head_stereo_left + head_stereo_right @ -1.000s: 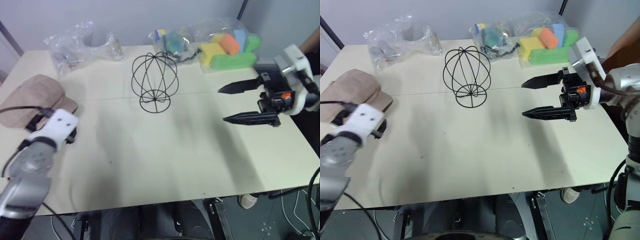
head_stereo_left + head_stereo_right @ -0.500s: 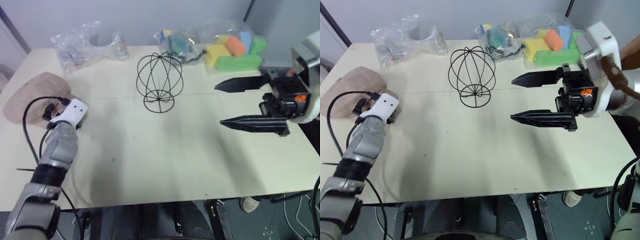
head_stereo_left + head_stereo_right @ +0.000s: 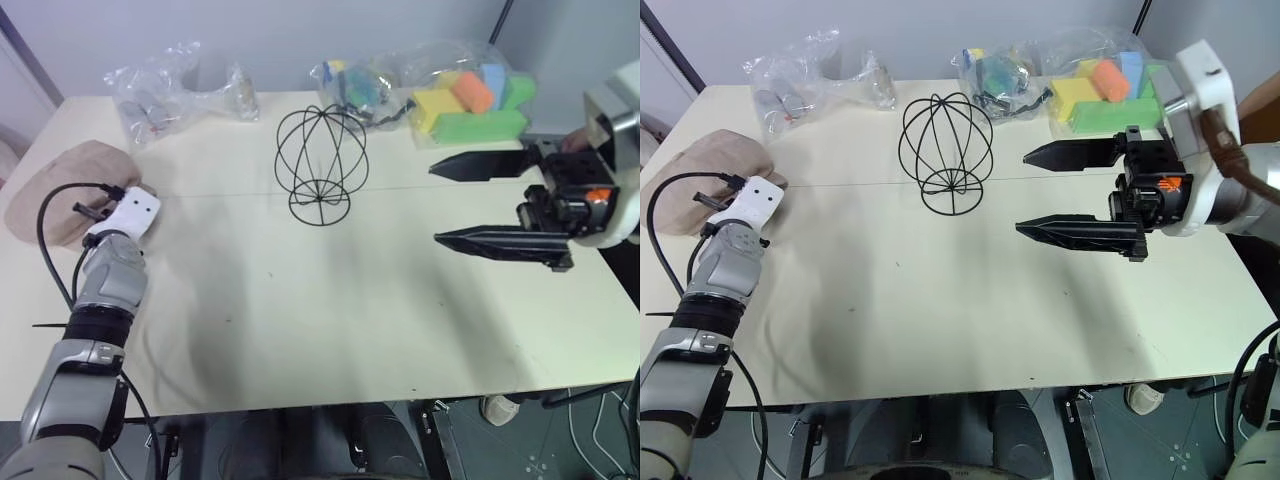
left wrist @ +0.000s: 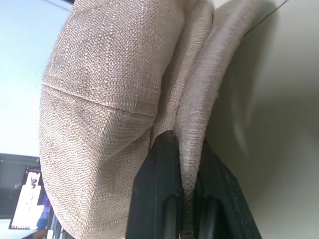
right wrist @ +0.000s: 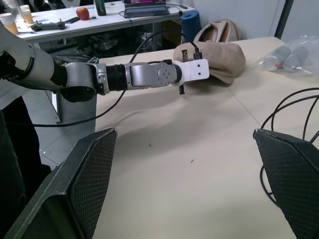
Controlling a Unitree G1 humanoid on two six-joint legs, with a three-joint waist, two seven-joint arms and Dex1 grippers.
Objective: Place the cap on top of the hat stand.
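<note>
L gripper (image 4: 185, 164) is clamped on the brim of the cap (image 3: 60, 190), which lies at the table's (image 3: 330, 320) left edge, well apart from the hat stand (image 3: 321, 163). The stand is upright near table centre, towards the back. R gripper (image 3: 487, 202) hovers right of the stand, jaws wide, holding nothing. Bags at the back: foam blocks (image 3: 470, 100), probably small bottles (image 3: 150, 100).

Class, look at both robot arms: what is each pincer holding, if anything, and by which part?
The left pincer is shut on the cap, pinching its brim edge between the fingers. The right pincer is open and holds nothing.
</note>
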